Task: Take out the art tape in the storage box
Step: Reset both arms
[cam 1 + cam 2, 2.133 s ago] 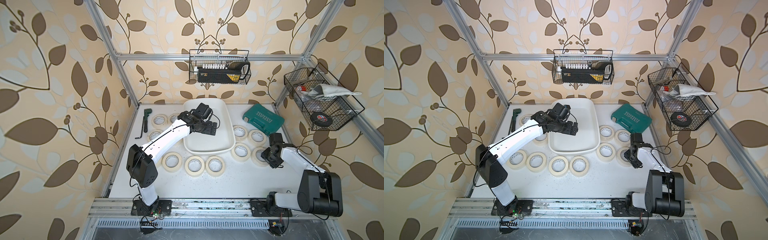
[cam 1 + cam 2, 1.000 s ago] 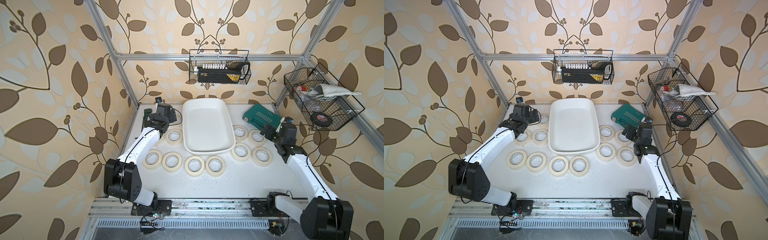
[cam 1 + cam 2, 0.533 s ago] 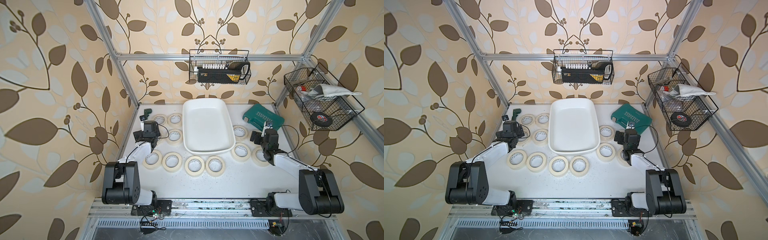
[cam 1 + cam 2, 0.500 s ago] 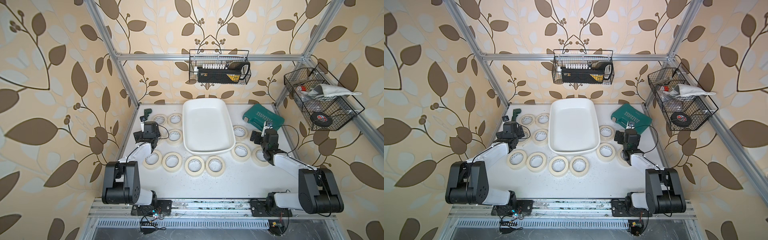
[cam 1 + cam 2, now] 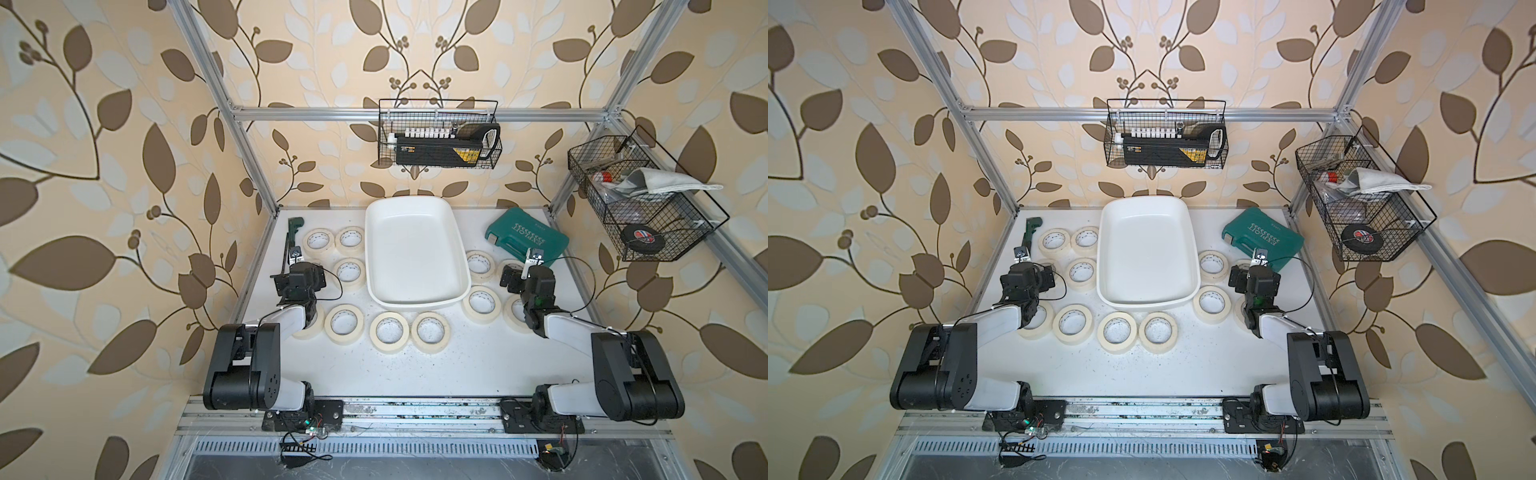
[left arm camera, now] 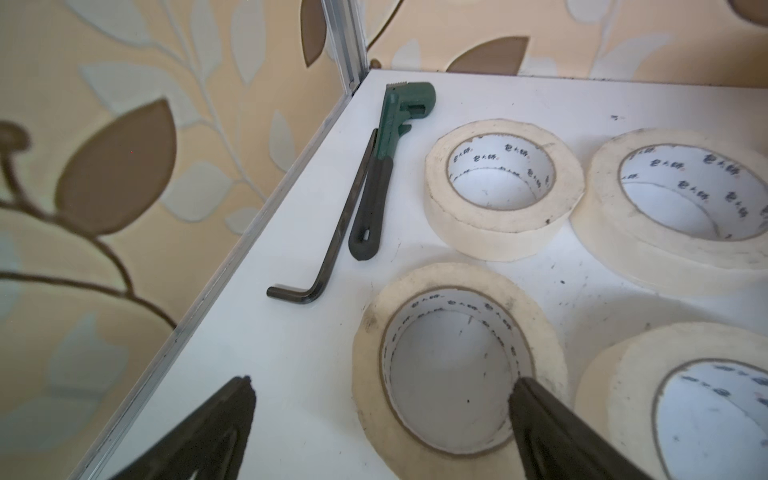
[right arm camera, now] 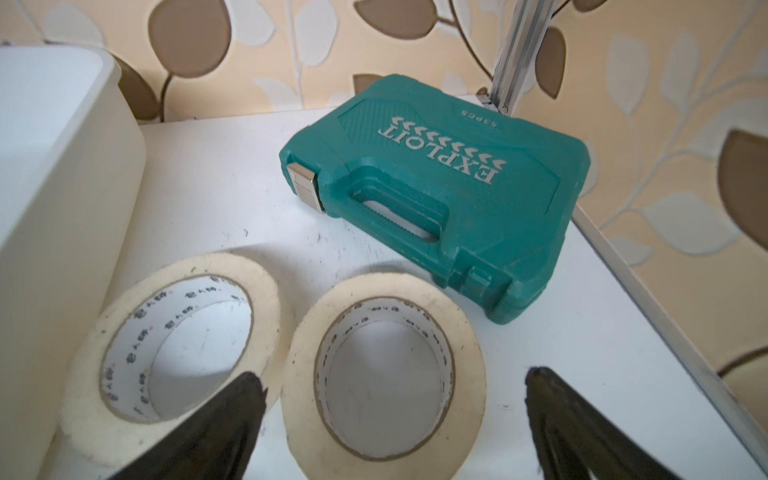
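Observation:
The storage box [image 5: 415, 300] [image 5: 1146, 302], a white tub, stands mid-table with nothing inside it. Several cream rolls of art tape [image 5: 389, 332] [image 5: 1118, 332] lie flat on the table around it. My left gripper [image 5: 300, 279] [image 6: 382, 381] hovers open at the left; one finger is over the ring of a roll [image 6: 457, 276], the other over bare table. On the right, my right gripper [image 5: 525, 282] [image 7: 395, 375] is open, its fingers either side of a roll [image 7: 467, 345]. Neither holds anything.
A teal tool case [image 5: 525, 237] [image 7: 436, 183] lies at the back right. A green wrench [image 6: 399, 120] and a hex key [image 6: 332, 249] lie along the left edge. Black wire baskets [image 5: 438, 139] [image 5: 636, 199] hang on the frame, one with a black tape roll [image 5: 638, 239].
The left arm has left the storage box, swung to the back left, then drawn back over the left rolls. The right arm reached back, then settled by the right rolls. The left gripper stayed open; the right opened wider.

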Motion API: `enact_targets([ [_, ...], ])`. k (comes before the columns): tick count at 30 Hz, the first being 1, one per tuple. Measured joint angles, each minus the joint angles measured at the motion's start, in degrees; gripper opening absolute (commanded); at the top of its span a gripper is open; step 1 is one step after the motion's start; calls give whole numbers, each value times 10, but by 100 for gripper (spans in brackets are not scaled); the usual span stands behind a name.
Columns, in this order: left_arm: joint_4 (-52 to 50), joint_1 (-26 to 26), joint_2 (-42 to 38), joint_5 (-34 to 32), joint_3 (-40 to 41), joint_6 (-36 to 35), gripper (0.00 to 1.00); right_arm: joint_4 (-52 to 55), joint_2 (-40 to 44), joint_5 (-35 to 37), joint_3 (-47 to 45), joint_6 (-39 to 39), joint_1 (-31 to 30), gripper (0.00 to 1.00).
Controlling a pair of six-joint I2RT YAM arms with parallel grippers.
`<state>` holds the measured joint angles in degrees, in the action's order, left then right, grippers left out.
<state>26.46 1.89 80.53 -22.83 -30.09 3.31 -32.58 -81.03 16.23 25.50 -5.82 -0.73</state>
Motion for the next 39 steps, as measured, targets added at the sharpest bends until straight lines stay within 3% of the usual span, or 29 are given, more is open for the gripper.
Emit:
enact_targets([
  [10,35,43,-9,-11,35,-19,99,-94,-28,-24,-34,14,0,100],
  [15,77,24,-7,13,83,-16,99,-124,-42,-34,-43,21,-4,99],
  [21,109,-37,43,75,78,4,99,-137,-42,-38,-43,23,-4,99],
  [39,153,-39,50,111,85,13,99,-140,-42,-40,-43,25,-4,99],
])
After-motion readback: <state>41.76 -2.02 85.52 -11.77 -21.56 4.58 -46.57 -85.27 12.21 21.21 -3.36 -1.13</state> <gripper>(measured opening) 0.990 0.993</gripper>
